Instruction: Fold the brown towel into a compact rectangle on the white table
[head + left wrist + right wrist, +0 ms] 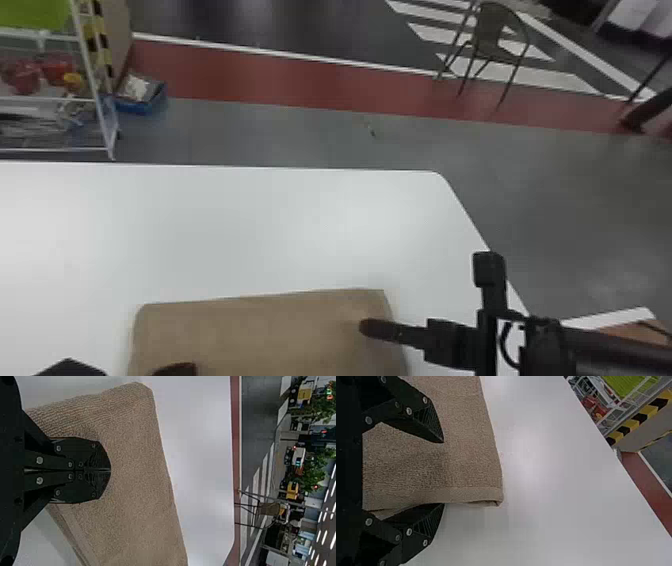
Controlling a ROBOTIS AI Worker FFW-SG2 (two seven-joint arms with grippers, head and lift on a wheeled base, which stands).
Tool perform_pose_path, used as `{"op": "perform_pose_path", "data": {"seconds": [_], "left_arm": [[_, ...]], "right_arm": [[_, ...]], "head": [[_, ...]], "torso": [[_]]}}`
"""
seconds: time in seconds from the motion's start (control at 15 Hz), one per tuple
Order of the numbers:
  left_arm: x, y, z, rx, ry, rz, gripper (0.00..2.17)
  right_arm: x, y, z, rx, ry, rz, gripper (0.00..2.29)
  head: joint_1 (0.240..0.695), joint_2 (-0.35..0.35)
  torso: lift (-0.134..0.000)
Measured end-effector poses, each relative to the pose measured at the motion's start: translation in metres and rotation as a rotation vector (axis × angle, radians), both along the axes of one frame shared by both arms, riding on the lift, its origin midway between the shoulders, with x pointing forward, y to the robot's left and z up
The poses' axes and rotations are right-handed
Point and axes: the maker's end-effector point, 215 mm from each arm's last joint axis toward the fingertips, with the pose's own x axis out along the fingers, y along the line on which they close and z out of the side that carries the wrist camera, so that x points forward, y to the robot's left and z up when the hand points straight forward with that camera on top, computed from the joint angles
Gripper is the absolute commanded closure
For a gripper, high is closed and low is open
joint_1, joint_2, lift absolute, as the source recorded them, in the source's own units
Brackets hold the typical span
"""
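Got brown towel (260,335) laid out on white desk (250,225), spanning from beneath left end effector (176,370) to beneath right end effector (369,329). Log left as narrow, with both flat black fingers pressed side by side over towel in left wrist view; can't tell about touching cloth. In that view, see towel reaching past fingertips and out to both sides of them, with a band along one edge. Log right as wide, with fingers well apart in right wrist view: one over towel, the other right at towel's side edge. Can't tell about contact there either. See hem (455,494) between those fingers, nearer the second one, running on past the tips to a corner with a small dark gap under top layer. In head view, find right one coming in across towel's side edge, tips near the far corner. Note bare desk surface beyond both end effectors. Farther off on the floor, note chair (492,42) beyond right end effector, plus white rack (106,135) and blue bin (142,107) beyond left.
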Motion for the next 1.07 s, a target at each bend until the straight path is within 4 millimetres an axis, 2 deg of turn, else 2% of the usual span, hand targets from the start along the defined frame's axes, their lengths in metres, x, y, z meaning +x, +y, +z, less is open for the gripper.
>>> {"op": "perform_pose_path", "data": {"seconds": [0.47,0.93,1.07], "left_arm": [[0.002,0.003,0.002,0.004,-0.004,0.002,2.14],[0.003,0.004,0.003,0.006,-0.005,0.002,2.14],[0.002,0.005,0.000,0.010,0.006,0.002,2.14]], "right_arm": [[0.009,0.004,0.003,-0.005,-0.008,0.019,0.44],[-0.001,0.005,-0.009,-0.025,0.024,0.023,0.44],[-0.003,0.010,-0.014,-0.025,0.037,0.035,0.60]], "head": [[0.695,-0.292],[0.695,-0.293],[0.695,-0.288]], "torso": [[-0.122],[-0.122],[-0.122]]}}
